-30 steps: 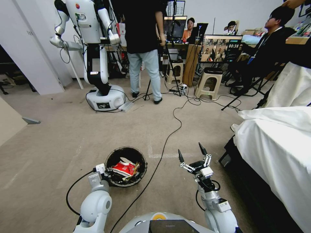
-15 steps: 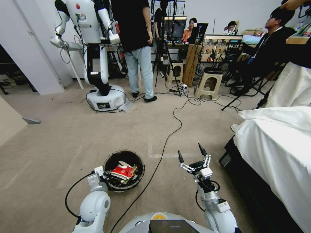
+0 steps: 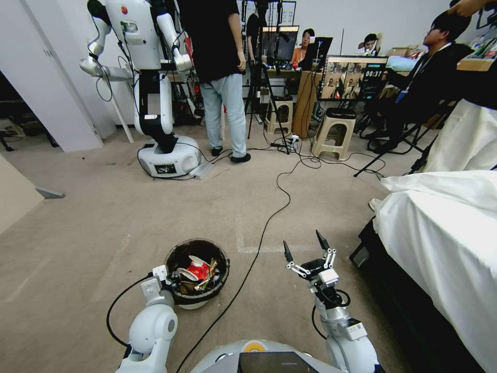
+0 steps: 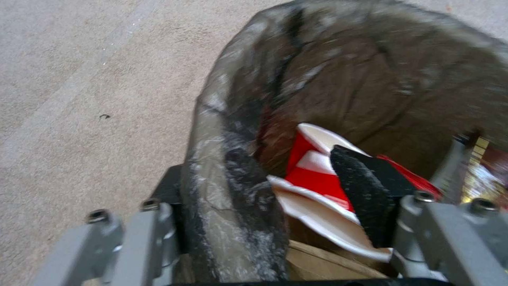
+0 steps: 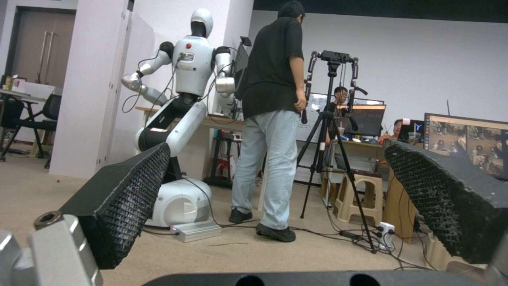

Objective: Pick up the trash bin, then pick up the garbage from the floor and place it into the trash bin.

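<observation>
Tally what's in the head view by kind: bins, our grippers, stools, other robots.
Small round white plastic trash bin with dark liner: 1
Grippers: 2, left gripper opening at the bin's rim, right gripper open above the carpet
Beige plastic stools: 2
Other white wheeled robot: 1
Total: 6

A robotics lab: a white humanoid wheeled robot (image 3: pixel 150 83) at eleven o'clock, a black camera tripod (image 3: pixel 266 88) and lit monitor screens (image 3: pixel 352 77) at one o'clock.
</observation>
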Robot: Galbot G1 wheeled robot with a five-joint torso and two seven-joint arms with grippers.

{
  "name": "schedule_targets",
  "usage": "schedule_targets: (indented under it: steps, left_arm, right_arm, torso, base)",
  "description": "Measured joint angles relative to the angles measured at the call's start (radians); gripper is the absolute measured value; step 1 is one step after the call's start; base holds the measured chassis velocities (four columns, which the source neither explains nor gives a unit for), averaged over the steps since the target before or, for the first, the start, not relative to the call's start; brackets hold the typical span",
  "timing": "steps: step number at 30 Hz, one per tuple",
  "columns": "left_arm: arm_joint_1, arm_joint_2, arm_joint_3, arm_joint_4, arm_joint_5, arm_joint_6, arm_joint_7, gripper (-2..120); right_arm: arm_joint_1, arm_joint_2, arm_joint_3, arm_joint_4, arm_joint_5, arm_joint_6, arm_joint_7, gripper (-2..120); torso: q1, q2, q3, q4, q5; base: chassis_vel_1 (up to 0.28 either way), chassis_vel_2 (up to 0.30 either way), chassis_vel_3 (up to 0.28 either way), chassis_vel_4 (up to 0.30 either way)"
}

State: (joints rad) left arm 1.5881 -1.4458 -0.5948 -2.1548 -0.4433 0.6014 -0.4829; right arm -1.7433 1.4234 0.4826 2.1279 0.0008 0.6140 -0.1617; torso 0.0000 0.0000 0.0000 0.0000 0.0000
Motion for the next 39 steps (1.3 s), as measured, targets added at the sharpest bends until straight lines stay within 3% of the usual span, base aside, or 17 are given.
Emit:
schedule_targets:
  steps: [24, 39]
  left_arm:
    - [0.014, 0.002, 0.018, -0.053, 0.047, -0.056, 0.038, 68]
    - [0.048, -0.002, 0.041, -0.14, 0.111, -0.075, 0.044, 68]
  right_arm:
    - [-0.004, 0.002, -0.011, -0.006, -0.004, 0.006, -0.012, 100]
    - [0.002, 0.002, -0.006, -0.005, -0.003, 0.006, -0.012, 100]
  torso:
    - [0.0, 0.0, 0.0, 0.0, 0.0001]
    - [0.0, 0.0, 0.0, 0.0, 0.0001]
  base:
    - [0.0, 0.0, 0.0, 0.0]
    - [0.0, 0.0, 0.0, 0.0]
